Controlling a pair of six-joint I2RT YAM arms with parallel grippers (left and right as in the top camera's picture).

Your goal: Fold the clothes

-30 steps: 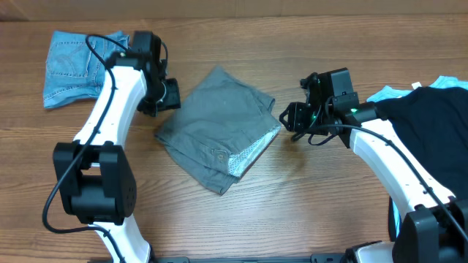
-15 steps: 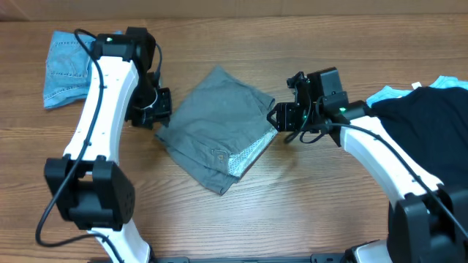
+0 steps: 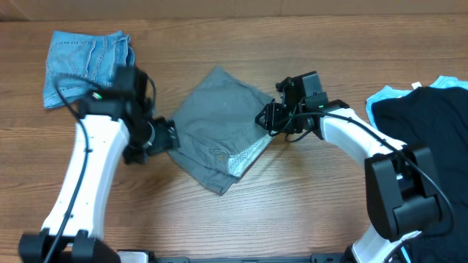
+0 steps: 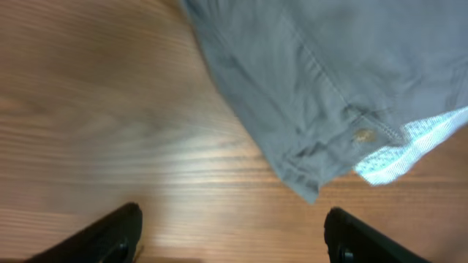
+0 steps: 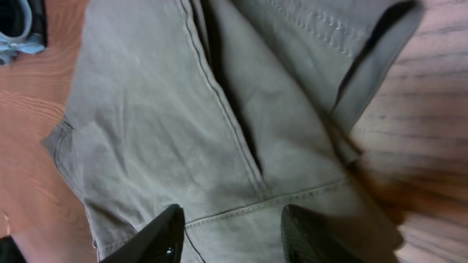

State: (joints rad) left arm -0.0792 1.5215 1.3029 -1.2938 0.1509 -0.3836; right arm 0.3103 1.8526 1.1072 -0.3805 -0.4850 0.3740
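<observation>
Folded grey shorts (image 3: 219,124) lie mid-table, a pale inner lining showing at their lower right. They also show in the left wrist view (image 4: 329,80) and fill the right wrist view (image 5: 219,131). My left gripper (image 3: 170,137) is open at the shorts' left edge, above bare wood (image 4: 230,234). My right gripper (image 3: 263,119) is open just over the shorts' right edge, fingers apart above the grey cloth (image 5: 234,230). Neither holds anything.
Folded blue jeans (image 3: 84,62) lie at the back left. A pile with a black garment (image 3: 428,120) over light blue cloth (image 3: 382,95) lies at the right edge. Wooden table (image 3: 307,204).
My left gripper has moved up and toward the front along the shorts' left edge. My right gripper has moved left onto the shorts' right edge.
</observation>
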